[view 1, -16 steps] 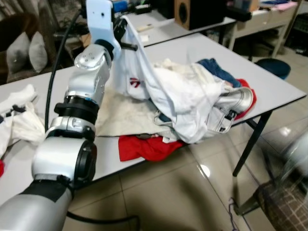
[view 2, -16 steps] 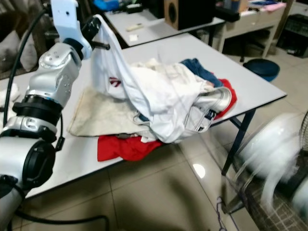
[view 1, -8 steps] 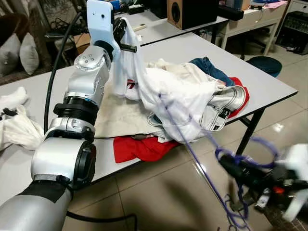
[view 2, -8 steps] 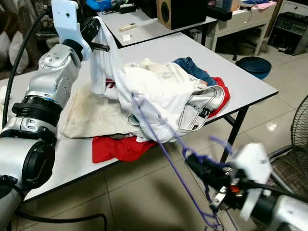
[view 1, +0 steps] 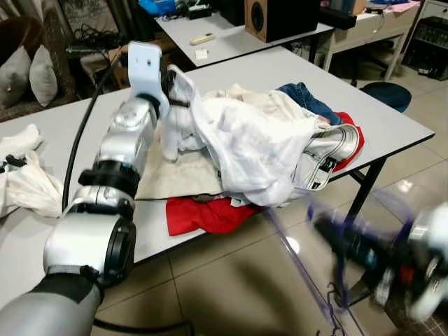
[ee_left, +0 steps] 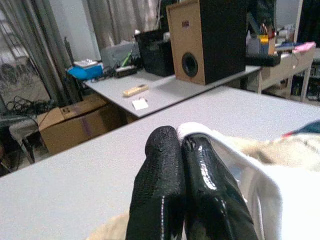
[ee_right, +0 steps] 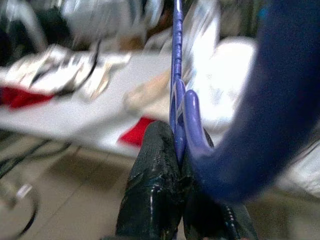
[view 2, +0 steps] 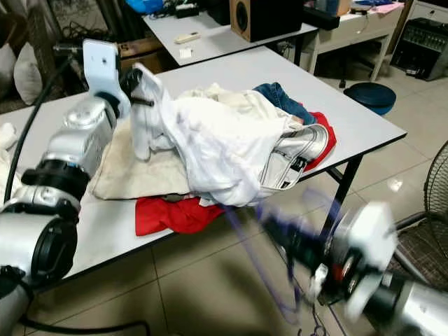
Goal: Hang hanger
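- Glossy tiled floor [view 1: 231, 294] is seen in the foreground, with a grey table [view 1: 392, 119] beyond it and a second table carrying a speaker [view 1: 276, 17] further back
- Nearest the camera, at about table-top height over the floor and off the table's near edge, the right gripper [ee_right: 177, 150] is seen blurred; its two black fingers [ee_right: 152, 185] are pressed together on the blue hanger [view 2: 280, 280], which is gripped at the base of its hook
- From that grip the hanger's thin blue wire [ee_right: 176, 60] is seen running away from the fingers toward the table, and its long axis stands roughly upright, across the way the fingers point
- A red garment [view 1: 203, 213] hangs over the table's near edge, with a beige cloth [view 1: 171, 175] lying flat behind it
- At the middle of the table the white shirt [view 1: 245, 140] is heaped on jeans [view 1: 308, 101] and other clothes
- Farthest in, near the table's left part, the left gripper [ee_left: 182, 165] is held above the surface, its fingers clamped shut on a fold of the white shirt, lifted at that corner
- The coming move is judged to turn on the gap between hanger and lifted shirt: the shirt lies ahead and to the left of the right gripper, well apart and higher, so the hanger must be brought up and across toward the left gripper
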